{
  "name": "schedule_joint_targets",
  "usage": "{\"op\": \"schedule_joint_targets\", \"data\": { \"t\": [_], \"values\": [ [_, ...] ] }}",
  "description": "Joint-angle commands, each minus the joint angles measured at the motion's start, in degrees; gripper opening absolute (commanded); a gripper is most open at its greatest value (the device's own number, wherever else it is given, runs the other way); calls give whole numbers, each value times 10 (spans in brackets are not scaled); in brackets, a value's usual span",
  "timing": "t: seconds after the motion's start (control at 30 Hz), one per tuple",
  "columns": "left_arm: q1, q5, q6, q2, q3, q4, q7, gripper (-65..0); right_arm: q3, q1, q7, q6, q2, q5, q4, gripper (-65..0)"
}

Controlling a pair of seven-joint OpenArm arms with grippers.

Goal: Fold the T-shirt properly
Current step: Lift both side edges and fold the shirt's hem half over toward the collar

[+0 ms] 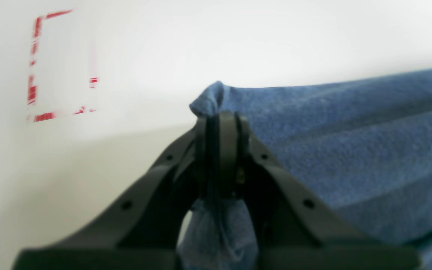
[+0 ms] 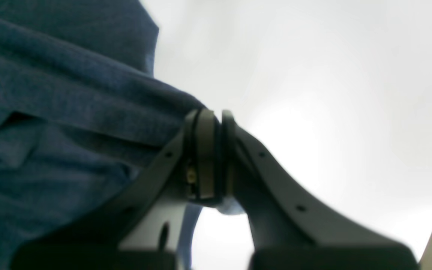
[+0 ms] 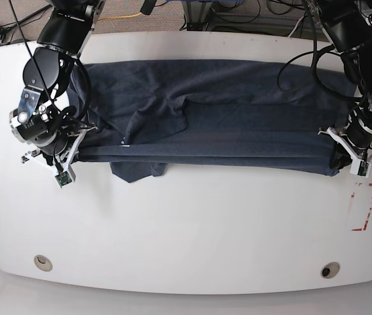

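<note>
The dark blue T-shirt (image 3: 225, 125) lies as a long band across the white table (image 3: 186, 223), its front edge folded over and a sleeve flap sticking out at the lower left. My left gripper (image 3: 338, 159) is at the band's right end. In the left wrist view it (image 1: 221, 116) is shut on a bunched corner of the shirt (image 1: 351, 142). My right gripper (image 3: 77, 148) is at the band's left end. In the right wrist view it (image 2: 210, 114) is shut on the shirt's edge (image 2: 51, 112).
A red dashed rectangle (image 3: 363, 207) is marked on the table just in front of my left gripper; it also shows in the left wrist view (image 1: 51, 67). Two round holes (image 3: 42, 262) (image 3: 330, 270) sit near the table's front edge. Cables lie beyond the far edge.
</note>
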Motion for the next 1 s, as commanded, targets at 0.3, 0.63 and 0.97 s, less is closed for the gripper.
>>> {"op": "schedule_joint_targets", "data": {
  "t": [0.3,0.63,0.97],
  "values": [
    [65,0,6,-15,-29,16,-12,-650,5,-104,0,-3,-5,65,65,-625],
    [132,0,6,-34,-15,43,-12,-596,5,-152,0,-3,-6,74,63,-552],
    [146,-3,6,-36,-14,87,44,-218,6,-170,0,-3,-6,79,67,-166]
  ]
}}
